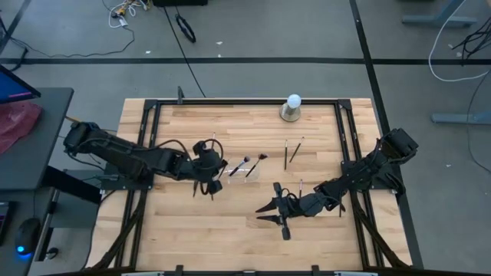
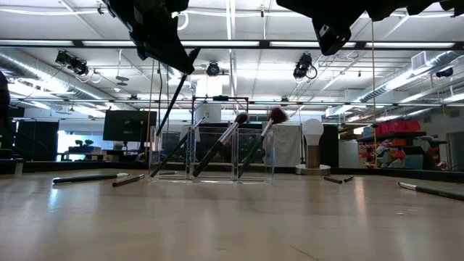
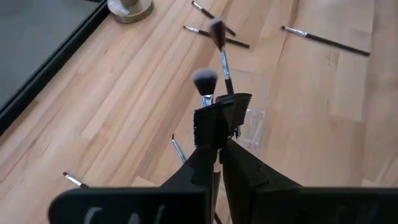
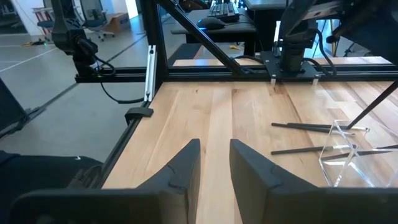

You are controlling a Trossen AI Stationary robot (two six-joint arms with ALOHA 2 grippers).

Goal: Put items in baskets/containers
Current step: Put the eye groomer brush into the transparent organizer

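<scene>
A pale wooden table (image 1: 192, 230) in a black frame stands on a grey floor; the low view looks past it into a workshop with ceiling lamps and monitors. Near the far edge of the table a white ball on a grey base (image 1: 292, 108) stands upright.

The clear plastic holder (image 2: 212, 153) sits around the middle of the table, left of centre. In the low view three makeup brushes lean in its compartments, among them one with a reddish head (image 2: 277, 115) and another beside it (image 2: 240, 119).

The left gripper (image 1: 212, 182) hangs above the near-left end of the holder, its fingers (image 3: 211, 124) closed tight on a thin dark brush (image 2: 172, 101) that slants down towards the holder.

The right gripper (image 1: 270, 214) hovers over bare wood to the right of the holder and nearer the front edge. Its fingers (image 4: 186, 163) stand slightly apart with nothing between them.

Loose brushes lie on the table: two thin ones (image 1: 291, 152) between the holder and the ball, one (image 1: 301, 185) just beside the right arm, and two (image 2: 87, 177) left of the holder in the low view.
</scene>
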